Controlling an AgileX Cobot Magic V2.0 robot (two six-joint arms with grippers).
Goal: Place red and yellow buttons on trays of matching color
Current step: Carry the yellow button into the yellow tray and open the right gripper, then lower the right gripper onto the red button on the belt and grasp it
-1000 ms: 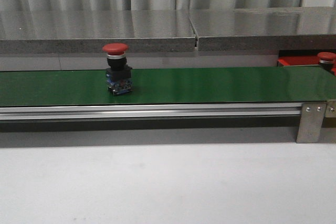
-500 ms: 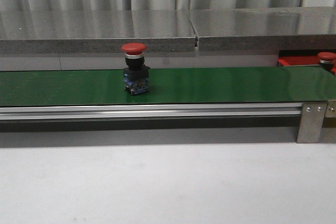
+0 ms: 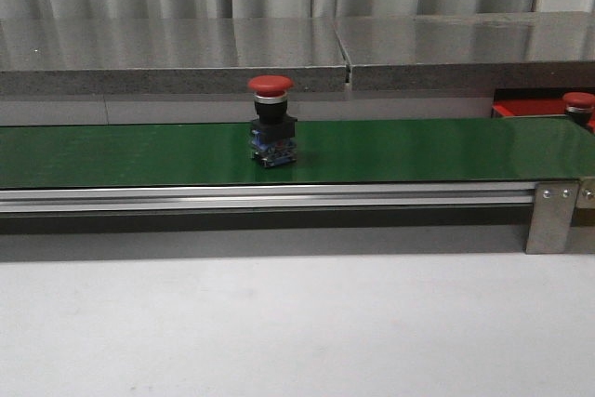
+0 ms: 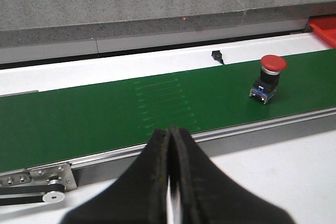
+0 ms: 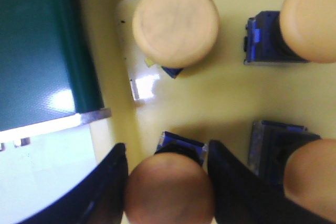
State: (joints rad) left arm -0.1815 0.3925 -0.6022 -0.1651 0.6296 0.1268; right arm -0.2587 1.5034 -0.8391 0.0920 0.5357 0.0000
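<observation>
Two red-capped push buttons: one (image 3: 271, 133) on the single green belt (image 3: 418, 151), one (image 3: 578, 105) at the red tray (image 3: 517, 108). Four pale-capped buttons (image 5: 176, 23) occupy one yellowish tray (image 5: 220, 98).

the front view looks level across the green belt (image 3: 418, 151) from the near side. the left wrist view looks down at that belt from nearer, sharing its red button (image 3: 271, 123). the right wrist view hangs close over a yellow tray (image 5: 220, 103).
</observation>
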